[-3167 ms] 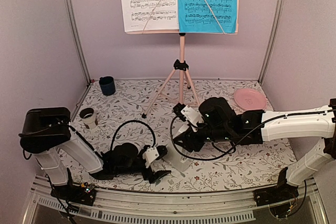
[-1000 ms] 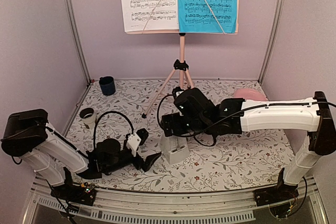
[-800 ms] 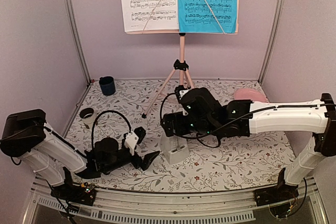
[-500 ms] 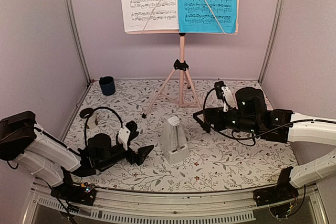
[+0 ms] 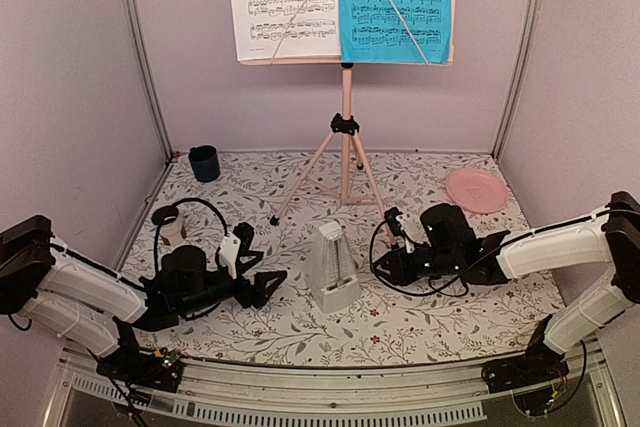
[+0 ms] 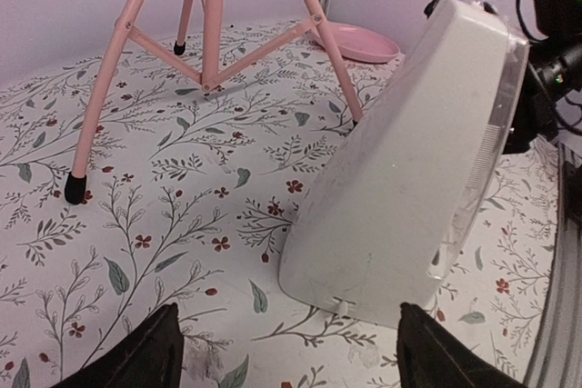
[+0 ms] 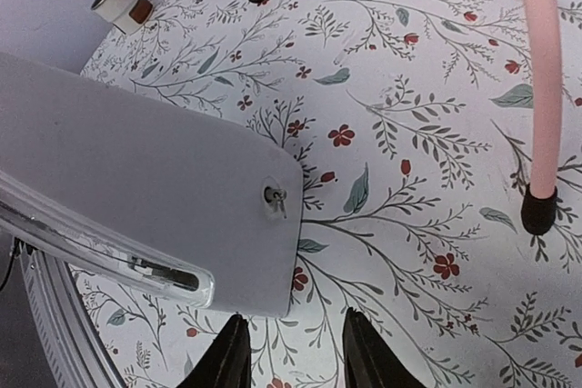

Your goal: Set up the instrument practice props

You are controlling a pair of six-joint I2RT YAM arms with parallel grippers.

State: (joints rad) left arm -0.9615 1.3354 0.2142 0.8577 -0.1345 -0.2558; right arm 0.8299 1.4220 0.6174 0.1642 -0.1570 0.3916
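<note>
The small white pyramid-shaped metronome (image 5: 335,265) is stood before the pink tripod music stand (image 5: 346,147), seemingly for practice; the left end effector (image 6: 289,356) and the right end effector (image 7: 293,352) are parted, empty.

I see the metronome (image 5: 334,269) on the surface (image 5: 450,317) before the music stand (image 5: 346,162), left pincer (image 5: 266,285) to its left, right pincer (image 5: 381,266) opposite.

white metronome (image 5: 333,267) upright, music stand (image 5: 346,137) behind

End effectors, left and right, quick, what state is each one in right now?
Left end effector: wide open, holding nothing.
Right end effector: open by a narrow gap, holding nothing.
</note>
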